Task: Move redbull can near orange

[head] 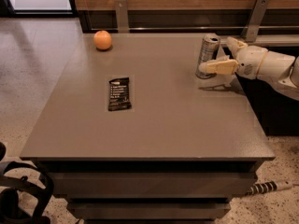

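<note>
The redbull can (pixel 207 54), slim and silver-grey, stands near the table's back right edge. The orange (pixel 103 39) sits at the table's back left, far from the can. My gripper (pixel 215 55) reaches in from the right at the can. It is open, with one cream finger (pixel 217 67) across the front of the can's lower part and the other finger (pixel 233 44) just behind and right of it. The can still rests on the table.
A flat black snack-bar wrapper (pixel 119 93) lies on the grey table (pixel 159 125) left of centre. A wooden wall with two metal brackets (pixel 121 13) runs behind. A cable (pixel 266 187) lies on the floor at right, dark gear (pixel 18 195) at bottom left.
</note>
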